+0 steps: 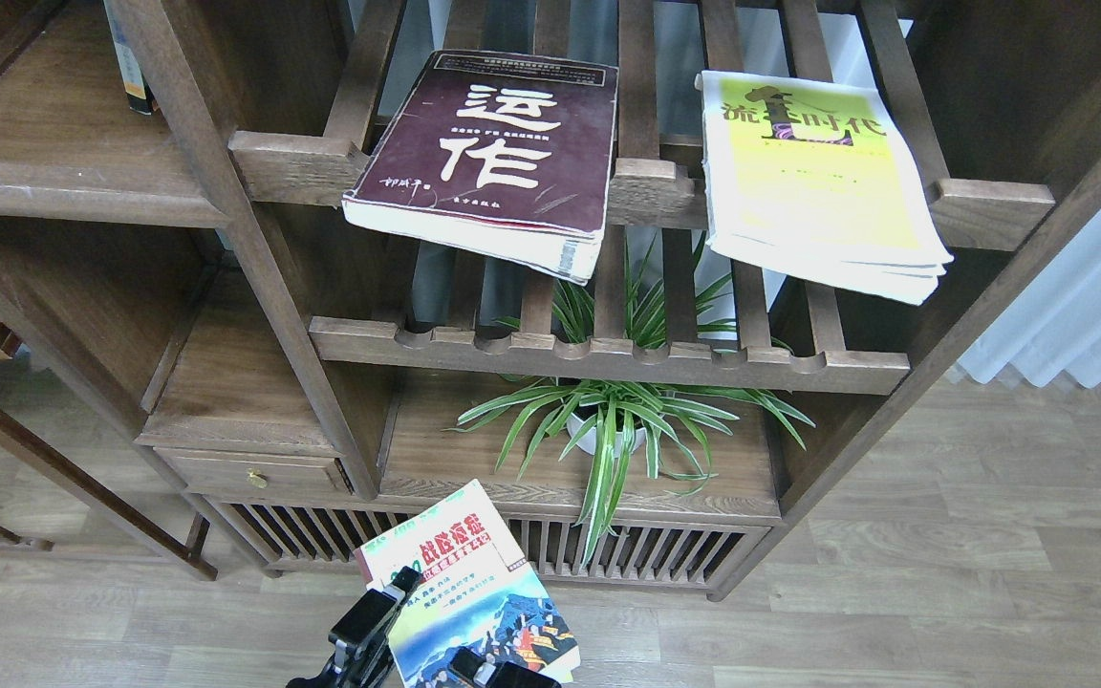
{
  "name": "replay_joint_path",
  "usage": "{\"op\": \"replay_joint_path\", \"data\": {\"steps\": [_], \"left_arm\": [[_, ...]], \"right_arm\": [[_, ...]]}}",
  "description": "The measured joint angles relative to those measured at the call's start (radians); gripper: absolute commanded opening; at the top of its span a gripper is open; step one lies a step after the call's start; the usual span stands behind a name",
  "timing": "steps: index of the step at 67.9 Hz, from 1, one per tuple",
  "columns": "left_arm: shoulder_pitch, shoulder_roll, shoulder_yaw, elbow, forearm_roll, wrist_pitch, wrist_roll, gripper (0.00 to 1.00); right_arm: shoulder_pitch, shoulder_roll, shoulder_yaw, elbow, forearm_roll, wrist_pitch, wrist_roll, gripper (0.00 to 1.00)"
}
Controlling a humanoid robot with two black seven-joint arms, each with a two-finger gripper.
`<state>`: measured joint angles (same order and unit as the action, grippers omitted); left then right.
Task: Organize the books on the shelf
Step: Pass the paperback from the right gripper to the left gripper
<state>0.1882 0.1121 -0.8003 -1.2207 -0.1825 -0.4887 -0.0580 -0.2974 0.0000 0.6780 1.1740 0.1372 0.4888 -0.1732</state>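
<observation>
The maroon book with big white characters lies on the upper slatted rack, its front hanging over the rail. The yellow-green book lies on the same rack to the right. The small "300" book is in the air low at the front, tilted. My right gripper is shut on its lower edge and is partly cut off by the view's bottom edge. My left gripper is at the book's left edge, its tip over the "300"; its fingers cannot be told apart. The solid plank shelf is at the upper left.
A slim book stands at the back of the plank shelf. A spider plant in a white pot stands on the lower plank. A second slatted rack, a small drawer and the wooden floor are also in view.
</observation>
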Motion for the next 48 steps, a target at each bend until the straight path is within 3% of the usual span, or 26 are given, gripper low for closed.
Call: {"op": "replay_joint_path", "data": {"steps": [5, 10, 13, 14, 18, 24, 34, 48], "left_arm": [[-0.002, 0.000, -0.001, 0.000, 0.000, 0.000, 0.000, 0.19], [-0.002, 0.000, -0.006, -0.001, -0.001, 0.000, 0.000, 0.17], [-0.002, 0.001, -0.009, -0.003, -0.001, 0.000, 0.000, 0.16], [-0.002, 0.001, -0.010, -0.004, -0.001, 0.000, 0.000, 0.15], [-0.002, 0.001, -0.015, -0.008, -0.002, 0.000, 0.000, 0.14], [-0.003, 0.004, -0.037, -0.011, -0.004, 0.000, -0.003, 0.12], [0.002, 0.014, -0.060, -0.024, -0.004, 0.000, -0.001, 0.12], [0.031, 0.084, -0.146, -0.089, -0.003, 0.000, 0.008, 0.12]], "right_arm": [[0.000, 0.001, 0.000, -0.004, 0.000, 0.000, 0.000, 0.13], [0.000, 0.001, 0.000, -0.007, -0.001, 0.000, 0.000, 0.25], [0.000, 0.001, 0.000, -0.009, -0.001, 0.000, 0.000, 0.40], [0.000, 0.001, 0.000, -0.009, -0.001, 0.000, 0.000, 0.52], [0.000, 0.001, 0.000, -0.010, -0.002, 0.000, 0.000, 0.69], [0.000, 0.001, 0.000, -0.010, -0.009, 0.000, 0.000, 0.74], [0.000, 0.000, 0.000, -0.011, -0.019, 0.000, 0.008, 0.92], [0.012, 0.001, 0.008, -0.048, -0.021, 0.000, 0.013, 0.96]]}}
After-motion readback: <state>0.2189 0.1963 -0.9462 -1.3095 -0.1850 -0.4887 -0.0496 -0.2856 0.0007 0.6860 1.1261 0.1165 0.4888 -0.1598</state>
